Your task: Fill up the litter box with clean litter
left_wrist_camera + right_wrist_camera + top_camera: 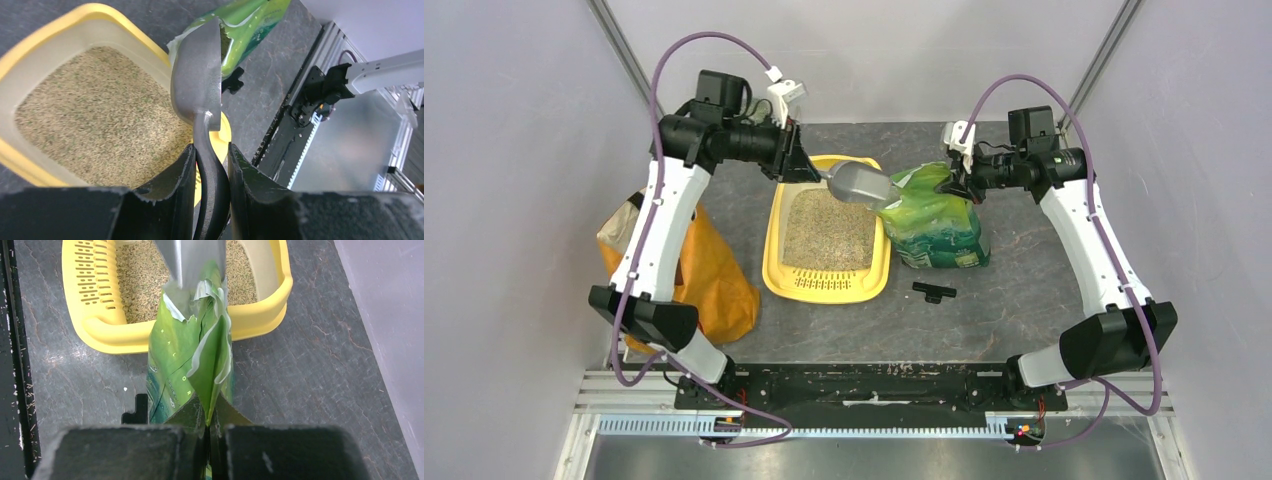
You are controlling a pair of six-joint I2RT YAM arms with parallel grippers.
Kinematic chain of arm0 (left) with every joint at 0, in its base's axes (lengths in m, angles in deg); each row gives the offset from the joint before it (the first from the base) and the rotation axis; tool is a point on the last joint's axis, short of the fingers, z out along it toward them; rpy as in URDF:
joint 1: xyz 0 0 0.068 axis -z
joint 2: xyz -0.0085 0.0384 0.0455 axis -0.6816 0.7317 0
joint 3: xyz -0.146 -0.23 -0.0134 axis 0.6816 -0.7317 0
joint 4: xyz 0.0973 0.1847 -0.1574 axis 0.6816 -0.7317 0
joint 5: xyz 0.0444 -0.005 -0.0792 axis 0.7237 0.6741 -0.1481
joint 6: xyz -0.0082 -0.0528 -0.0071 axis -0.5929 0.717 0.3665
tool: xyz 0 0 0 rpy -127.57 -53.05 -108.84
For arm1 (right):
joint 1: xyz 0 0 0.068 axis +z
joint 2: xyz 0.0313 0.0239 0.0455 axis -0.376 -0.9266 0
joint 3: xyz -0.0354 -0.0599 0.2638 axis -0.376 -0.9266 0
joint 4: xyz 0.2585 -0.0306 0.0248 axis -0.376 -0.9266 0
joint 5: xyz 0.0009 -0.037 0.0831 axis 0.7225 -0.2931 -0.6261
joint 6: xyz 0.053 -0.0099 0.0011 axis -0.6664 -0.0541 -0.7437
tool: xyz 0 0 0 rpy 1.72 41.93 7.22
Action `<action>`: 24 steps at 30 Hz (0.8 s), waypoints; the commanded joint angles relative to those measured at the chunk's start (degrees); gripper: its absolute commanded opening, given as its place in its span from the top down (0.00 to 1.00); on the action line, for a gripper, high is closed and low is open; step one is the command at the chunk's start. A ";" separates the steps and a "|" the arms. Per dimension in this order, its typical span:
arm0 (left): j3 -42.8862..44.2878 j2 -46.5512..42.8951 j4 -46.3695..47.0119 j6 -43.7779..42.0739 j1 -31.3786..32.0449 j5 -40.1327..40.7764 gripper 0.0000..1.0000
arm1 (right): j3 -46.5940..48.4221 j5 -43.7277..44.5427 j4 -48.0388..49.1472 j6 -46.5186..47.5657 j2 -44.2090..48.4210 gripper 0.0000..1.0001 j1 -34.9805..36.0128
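The yellow litter box point(776, 250) sits mid-table with its slotted grille at the near end and a bed of beige-tan clean litter point(829, 230) inside; it also shows in the left wrist view point(30, 55) and the right wrist view point(100, 335). My left gripper point(809, 172) is shut on the dark handle of a grey scoop point(864, 185), whose bowl point(197, 75) reaches into the mouth of the glossy green bag point(934, 225). My right gripper point(954, 180) is shut on the bag's top edge point(210, 365) and holds it up. The scoop's contents are hidden.
An orange shopping bag point(709, 280) lies left of the litter box under the left arm. A small black T-shaped part point(934, 291) lies on the dark table in front of the green bag. Grey walls stand close on both sides.
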 commanded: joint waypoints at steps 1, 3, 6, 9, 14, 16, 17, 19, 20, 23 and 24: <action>-0.09 1.70 0.36 -0.42 2.55 -2.94 0.98 | 0.96 -3.33 5.14 1.89 4.20 1.00 0.19; 0.03 2.46 0.32 -0.65 3.09 -1.50 0.98 | 0.83 -3.29 5.10 2.04 4.42 1.00 0.19; 0.10 4.07 -0.77 -2.20 3.95 -0.08 0.98 | 0.72 -3.38 5.15 2.22 4.43 1.00 0.13; 0.99 6.09 -2.51 -3.23 4.92 0.99 0.98 | 0.79 -3.51 5.18 2.37 4.19 1.00 0.19; 4.91 10.61 -3.27 0.10 8.55 2.35 0.98 | 0.46 -3.81 5.23 3.02 4.02 1.00 0.19; 5.40 11.82 -0.63 6.21 10.97 7.64 0.98 | 0.53 -3.97 5.36 3.11 3.81 1.00 0.17; 5.25 12.10 1.05 9.64 11.83 11.41 0.98 | 0.60 -3.99 5.52 2.95 3.68 1.00 0.13; 4.41 12.46 5.15 16.03 13.26 17.38 0.98 | 1.02 -4.10 5.80 2.36 3.41 1.00 0.18; 4.40 12.88 6.08 19.41 13.88 19.61 0.98 | 1.28 -4.08 5.93 2.31 3.31 1.00 0.18; 4.70 15.08 7.30 24.69 16.25 22.50 0.98 | 1.83 -4.00 6.46 2.11 2.77 1.00 0.19; 4.85 15.82 7.25 25.34 17.30 23.97 0.98 | 2.03 -4.07 6.50 2.15 2.53 1.00 0.19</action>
